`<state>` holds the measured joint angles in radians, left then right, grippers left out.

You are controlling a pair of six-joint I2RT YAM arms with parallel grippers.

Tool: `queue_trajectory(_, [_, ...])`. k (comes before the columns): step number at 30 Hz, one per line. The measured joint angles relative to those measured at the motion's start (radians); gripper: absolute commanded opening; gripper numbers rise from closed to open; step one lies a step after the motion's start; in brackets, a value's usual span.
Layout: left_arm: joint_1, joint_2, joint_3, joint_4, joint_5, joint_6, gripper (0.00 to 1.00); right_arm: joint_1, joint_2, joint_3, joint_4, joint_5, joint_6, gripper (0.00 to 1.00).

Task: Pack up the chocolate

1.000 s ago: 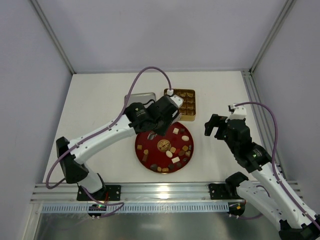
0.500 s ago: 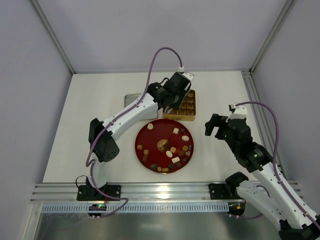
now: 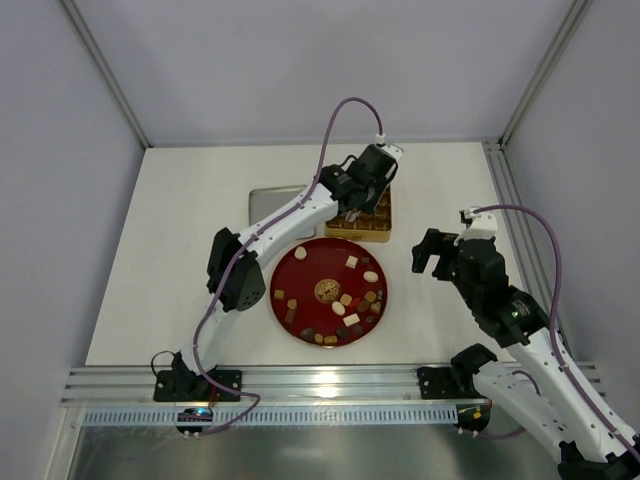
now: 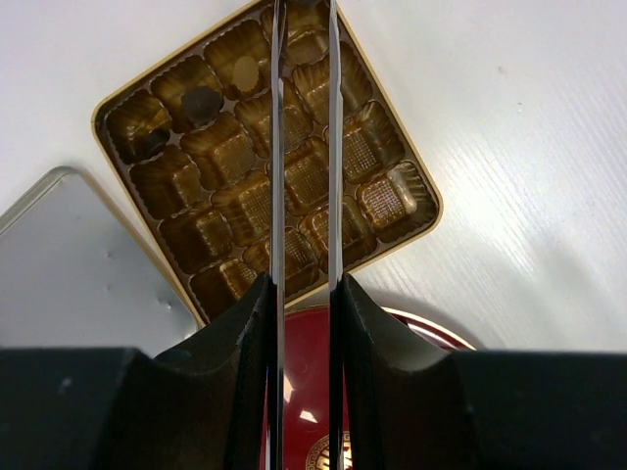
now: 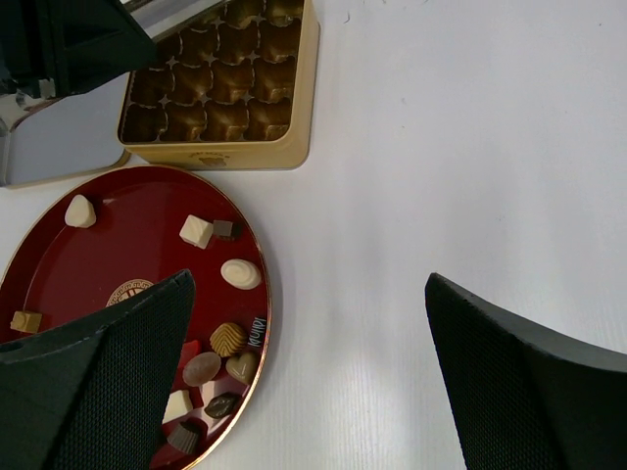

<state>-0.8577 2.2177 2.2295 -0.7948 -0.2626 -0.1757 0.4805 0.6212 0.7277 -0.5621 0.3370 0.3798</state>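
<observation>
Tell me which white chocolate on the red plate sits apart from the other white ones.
The rounded one at the plate's far-left edge; the other white pieces lie toward its right side.

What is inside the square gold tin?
The square gold tin holds mostly empty cups, plus two dark chocolates and one pale chocolate near one corner. The left gripper hides a strip.

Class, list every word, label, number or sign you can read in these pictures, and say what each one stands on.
Nothing can be read for certain.
Small dark tag with pale letters, at the rim of the red plate: too blurred to read.
Round gold emblem at the plate's centre: too small to read.
Gold tin: no lettering shows.
</observation>
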Motion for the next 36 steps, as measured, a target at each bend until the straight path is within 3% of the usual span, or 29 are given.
queue_trajectory(23, [0.003,0.055,0.0,-0.001,-0.019,0.008,0.24,0.0,-0.008,0.0,0.0,-0.001,0.0,1.0])
queue_trajectory(36, [0.008,0.06,0.0,-0.002,-0.019,0.024,0.3,0.0,-0.008,0.0,0.0,0.0,0.0,1.0])
